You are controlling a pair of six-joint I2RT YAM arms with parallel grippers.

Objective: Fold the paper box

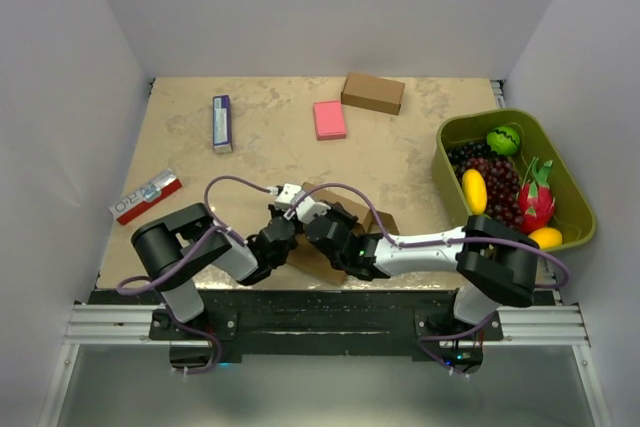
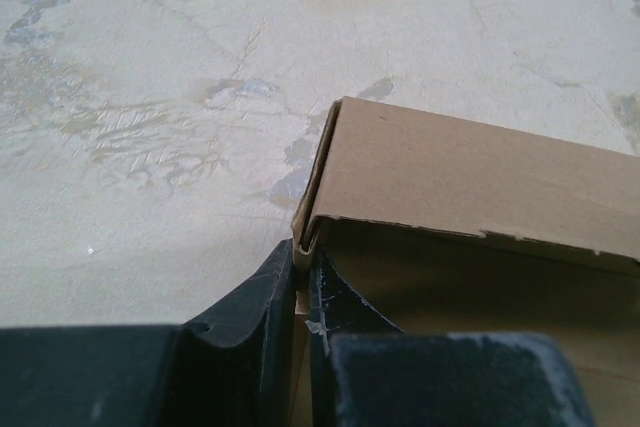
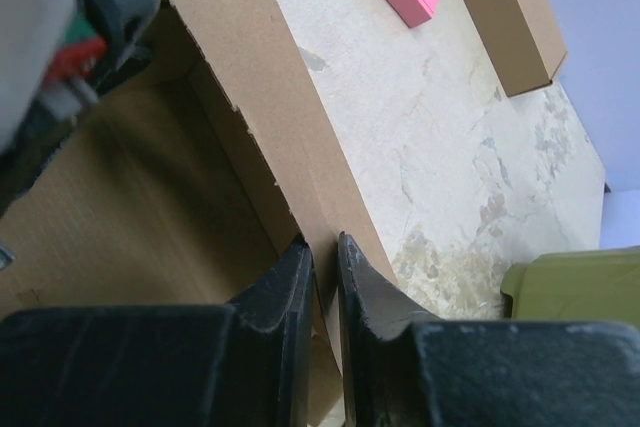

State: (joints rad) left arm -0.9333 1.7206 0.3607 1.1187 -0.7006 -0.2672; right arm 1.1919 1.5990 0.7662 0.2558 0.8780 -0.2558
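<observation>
The paper box (image 1: 345,219) is a plain brown cardboard carton, partly formed, lying near the table's front edge between both arms. My left gripper (image 1: 285,227) is shut on its left wall: in the left wrist view the fingertips (image 2: 300,257) pinch the corner of the box (image 2: 470,177). My right gripper (image 1: 325,232) is shut on a side wall of the box (image 3: 270,107); in the right wrist view its fingers (image 3: 325,257) clamp the thin cardboard edge. The box is open, its inside in shadow.
A ready-made brown box (image 1: 373,93) and a pink block (image 1: 329,119) lie at the back. A blue-white packet (image 1: 222,123) is back left, a red-white packet (image 1: 146,196) at the left. An olive bin (image 1: 575,187) of fruit stands at the right.
</observation>
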